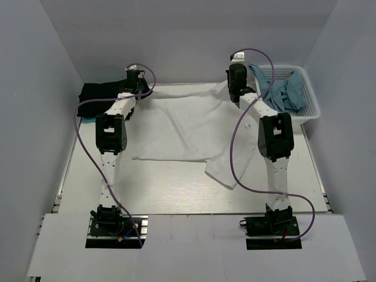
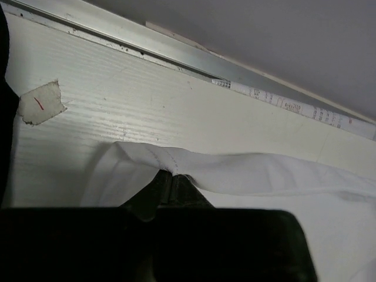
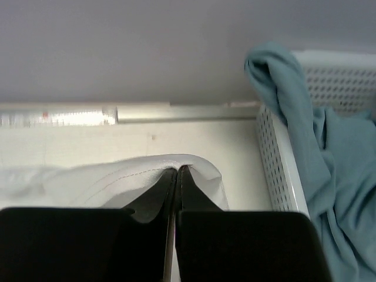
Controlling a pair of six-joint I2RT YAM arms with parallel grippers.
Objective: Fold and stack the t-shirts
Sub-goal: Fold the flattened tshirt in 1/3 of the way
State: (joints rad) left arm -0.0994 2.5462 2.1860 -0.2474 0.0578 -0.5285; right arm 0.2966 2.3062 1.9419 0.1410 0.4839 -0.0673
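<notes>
One white t-shirt (image 1: 182, 126), crosswise, in left tool (image 2: 172, 177) and right tool (image 3: 177, 171)

Bare table (image 1: 176, 197) runs along the near edge. The white shirt (image 1: 182, 126) covers the middle. A basket (image 3: 273, 158) of teal cloth (image 3: 329, 164) stands just right of the right gripper (image 3: 177, 170); the black shirt (image 1: 97, 93) fills the far-left corner.

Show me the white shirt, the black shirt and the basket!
white shirt (image 1: 182, 126), top view, middle of its spread-out body.
black shirt (image 1: 97, 94), top view, middle of the bunched heap.
basket (image 3: 279, 170), right wrist view, its holey white side wall.
</notes>
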